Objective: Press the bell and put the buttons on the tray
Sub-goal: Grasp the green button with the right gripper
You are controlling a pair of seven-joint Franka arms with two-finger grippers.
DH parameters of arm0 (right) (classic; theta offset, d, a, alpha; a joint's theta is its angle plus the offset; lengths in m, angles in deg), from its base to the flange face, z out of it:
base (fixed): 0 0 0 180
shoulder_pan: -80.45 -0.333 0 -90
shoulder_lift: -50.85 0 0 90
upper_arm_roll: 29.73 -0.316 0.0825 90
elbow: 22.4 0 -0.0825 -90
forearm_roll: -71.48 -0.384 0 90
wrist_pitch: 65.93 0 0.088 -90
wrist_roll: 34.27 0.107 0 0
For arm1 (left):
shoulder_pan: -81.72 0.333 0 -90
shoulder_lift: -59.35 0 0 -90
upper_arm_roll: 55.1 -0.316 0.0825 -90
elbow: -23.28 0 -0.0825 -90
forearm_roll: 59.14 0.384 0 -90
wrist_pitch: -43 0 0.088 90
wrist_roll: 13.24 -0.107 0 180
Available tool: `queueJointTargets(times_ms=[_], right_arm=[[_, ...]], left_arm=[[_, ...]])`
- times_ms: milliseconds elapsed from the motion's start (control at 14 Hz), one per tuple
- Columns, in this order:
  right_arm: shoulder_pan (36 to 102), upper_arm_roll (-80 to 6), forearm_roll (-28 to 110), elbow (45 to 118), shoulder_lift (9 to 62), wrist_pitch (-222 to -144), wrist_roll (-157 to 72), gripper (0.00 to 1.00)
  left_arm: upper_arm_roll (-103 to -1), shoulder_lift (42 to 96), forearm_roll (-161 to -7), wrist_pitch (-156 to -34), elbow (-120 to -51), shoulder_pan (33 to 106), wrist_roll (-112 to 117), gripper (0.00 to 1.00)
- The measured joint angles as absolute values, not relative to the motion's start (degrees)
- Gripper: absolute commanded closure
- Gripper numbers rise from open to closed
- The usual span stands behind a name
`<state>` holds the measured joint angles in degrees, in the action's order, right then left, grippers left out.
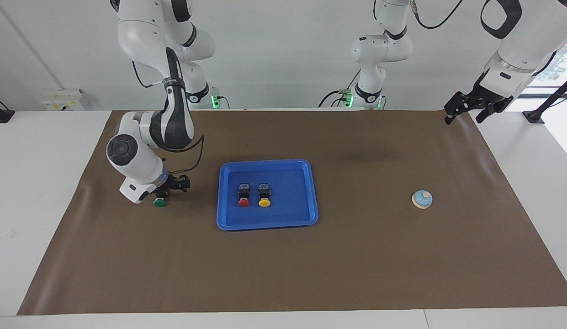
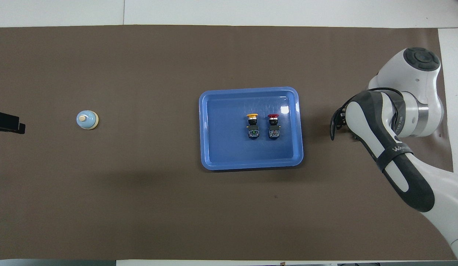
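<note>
Facing view: the right gripper (image 1: 171,187) hangs low over the green button (image 1: 160,201) on the brown mat (image 1: 356,265) toward the right arm's end of the table; whether its fingers grip the button cannot be told, its black body hidden beneath the hand. Red button (image 1: 243,195) and yellow button (image 1: 264,196) lie side by side in the blue tray (image 1: 292,219) at mid-table. The bell (image 1: 422,199) sits alone toward the left arm's end. There the left gripper (image 1: 466,109) waits raised above the mat's corner, jaws spread, empty.
</note>
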<state>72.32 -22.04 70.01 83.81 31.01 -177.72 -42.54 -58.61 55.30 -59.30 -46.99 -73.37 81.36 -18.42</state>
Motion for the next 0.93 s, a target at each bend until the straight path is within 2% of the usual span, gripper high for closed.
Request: queueJointTargets(times_ms=[358,645,931], right_arm=[[72.59,-22.11,72.00,86.54,32.32,-179.75,-42.54,0.10],[75.07,-21.93,72.59,88.24,32.49,-182.87,-44.80,0.10],[75.76,-21.96,72.60,90.18,32.51,-186.48,-45.76,0.27]], left_arm=[[-58.61,55.30,-59.30,-46.99,-73.37,81.36,-18.42,0.00],[-58.61,55.30,-59.30,-46.99,-73.37,81.36,-18.42,0.00],[-58.61,55.30,-59.30,-46.99,-73.37,81.36,-18.41,0.00]])
